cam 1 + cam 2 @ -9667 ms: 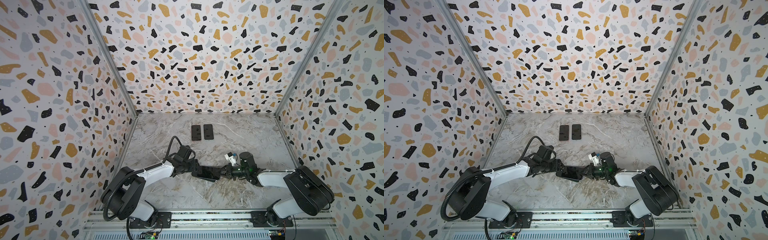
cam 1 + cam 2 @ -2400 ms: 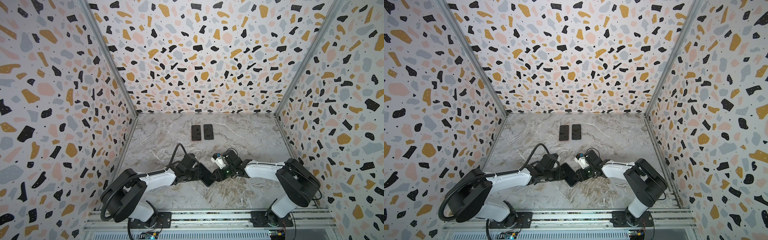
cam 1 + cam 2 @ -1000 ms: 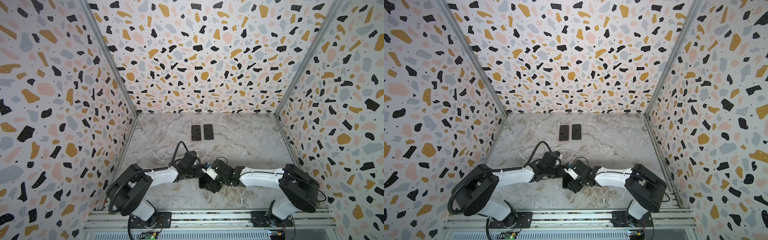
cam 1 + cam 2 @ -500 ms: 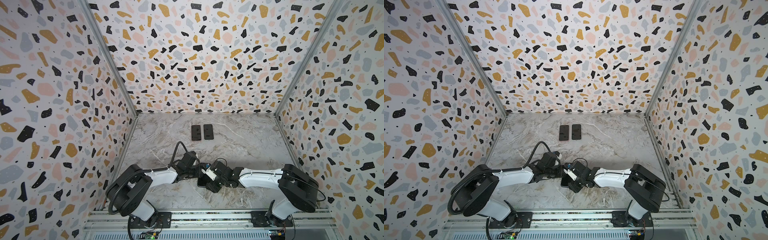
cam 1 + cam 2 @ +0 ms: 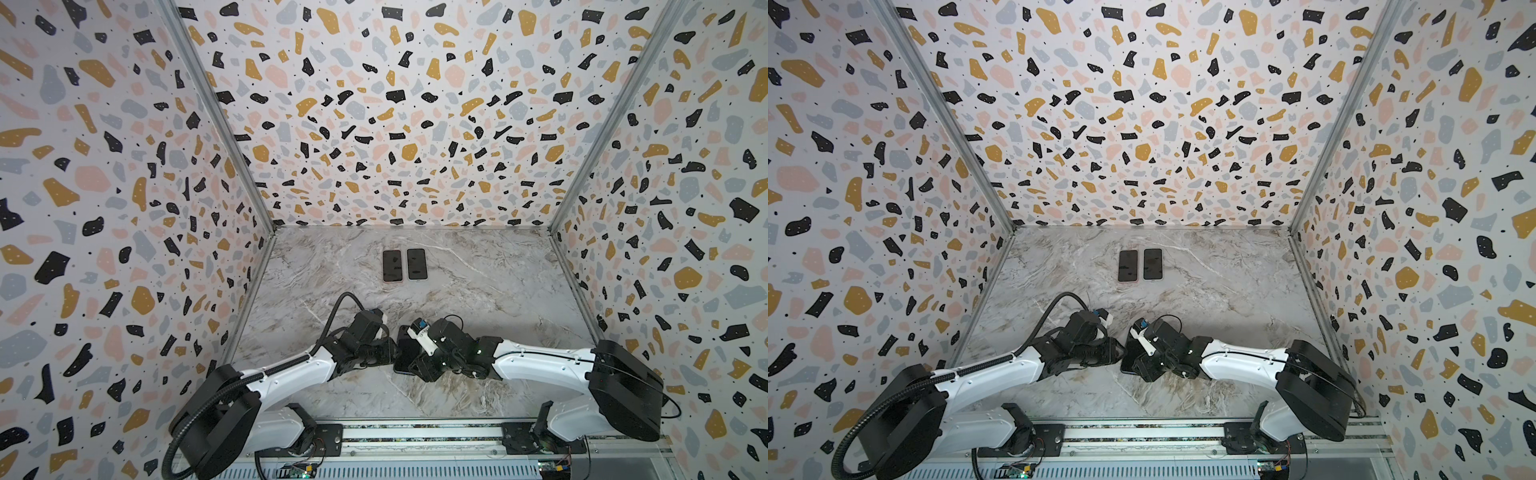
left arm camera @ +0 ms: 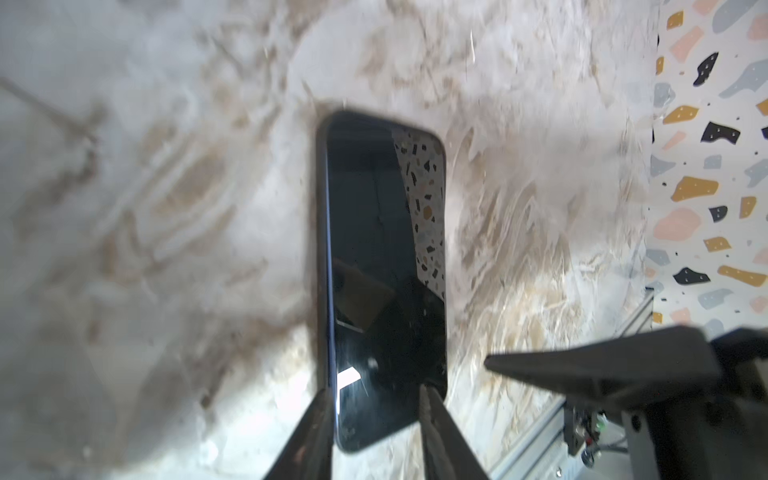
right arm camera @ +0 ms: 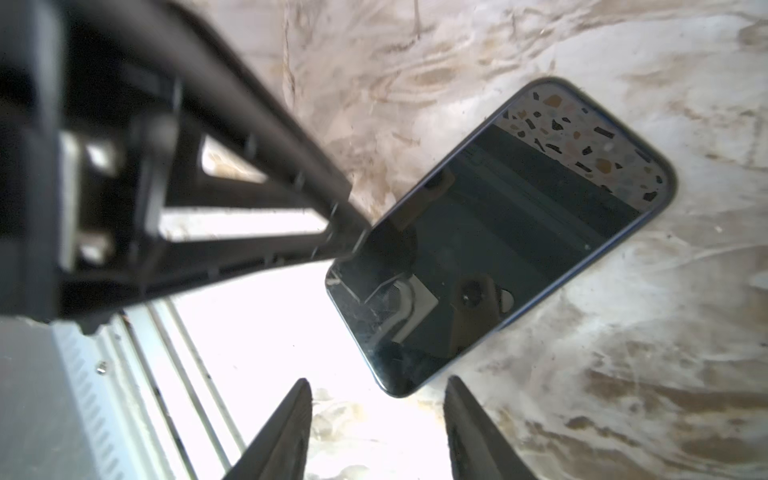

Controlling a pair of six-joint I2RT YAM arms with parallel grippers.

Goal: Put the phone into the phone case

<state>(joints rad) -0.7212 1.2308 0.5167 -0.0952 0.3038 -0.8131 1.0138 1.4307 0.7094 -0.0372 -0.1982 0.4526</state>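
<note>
Marbled tabletop (image 5: 478,299), terrazzo-patterned walls (image 5: 374,104), metal rail along front edge (image 5: 415,434)

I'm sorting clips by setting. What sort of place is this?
Probably a robot test booth: terrazzo-print walls enclose a marble-look tabletop, and the left arm and right arm are mounted on a metal rail.

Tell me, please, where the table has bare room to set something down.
Bare table runs from the two back phones to either side wall. Crowded at front centre, where the left arm and right arm meet at the near phone.
</note>
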